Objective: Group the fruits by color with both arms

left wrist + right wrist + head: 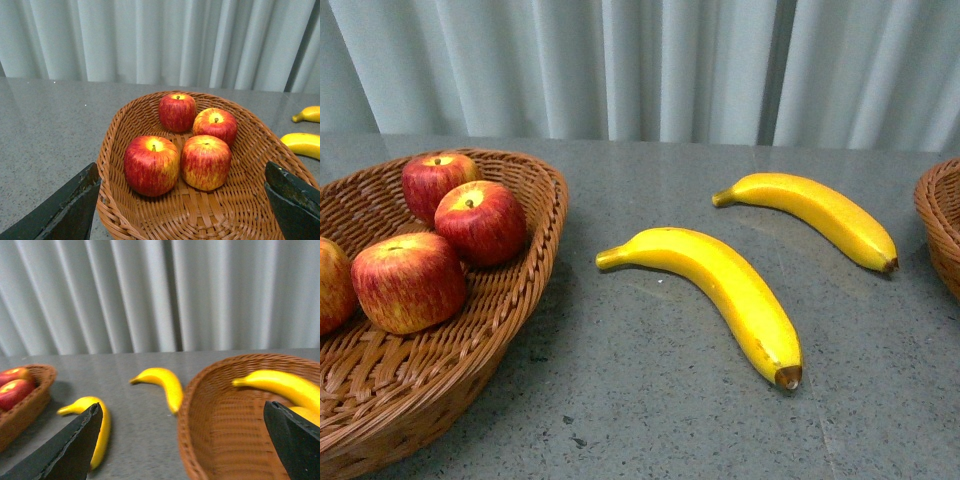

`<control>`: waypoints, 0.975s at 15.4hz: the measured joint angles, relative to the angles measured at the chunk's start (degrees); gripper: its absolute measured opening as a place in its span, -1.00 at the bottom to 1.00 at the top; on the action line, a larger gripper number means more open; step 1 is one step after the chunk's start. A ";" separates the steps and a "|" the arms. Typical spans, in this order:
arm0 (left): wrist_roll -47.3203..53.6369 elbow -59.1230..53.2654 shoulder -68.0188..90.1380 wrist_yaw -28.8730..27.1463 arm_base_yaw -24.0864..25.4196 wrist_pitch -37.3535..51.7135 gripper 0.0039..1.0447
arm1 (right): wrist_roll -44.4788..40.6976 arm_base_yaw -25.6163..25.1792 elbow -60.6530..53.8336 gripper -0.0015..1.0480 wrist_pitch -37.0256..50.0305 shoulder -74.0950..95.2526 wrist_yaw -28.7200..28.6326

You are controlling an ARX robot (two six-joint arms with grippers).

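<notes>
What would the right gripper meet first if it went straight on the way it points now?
Most likely the wicker basket: its rim lies right ahead of the right gripper, between the open jaws. The picture is blurred, so the depth is uncertain.

Four apples sit in a wicker basket [107,150] on a grey table [50,120]: two at the back [177,112] [215,125], two in front [151,165] [205,161] that seem to touch each other. Beyond the basket's far side lie two bananas [310,114] [302,144], both cut off by the frame edge. The left gripper's [181,167] black fingers [70,207] stand wide apart, holding nothing. A pale curtain [150,40] hangs behind.
</notes>
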 joint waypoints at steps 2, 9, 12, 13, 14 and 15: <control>-0.02 0.00 0.00 -0.09 0.00 0.02 0.88 | 4.17 4.35 2.67 0.87 14.34 16.98 -2.14; 0.00 0.00 0.00 -0.02 0.00 0.00 0.88 | -1.90 27.17 41.83 0.87 24.15 72.72 8.94; 0.00 0.00 0.00 -0.04 0.00 0.00 0.88 | -5.18 33.09 53.46 0.87 16.09 83.43 10.58; 0.02 0.00 0.00 -0.04 0.00 -0.02 0.88 | -5.86 34.07 55.58 0.87 13.16 85.81 10.71; 0.07 0.00 0.00 -0.04 0.00 -0.02 0.88 | -7.10 34.73 57.18 0.87 10.08 87.43 10.86; 0.07 0.00 0.00 -0.04 0.00 0.00 0.88 | -8.07 34.71 58.31 0.87 7.21 88.43 10.93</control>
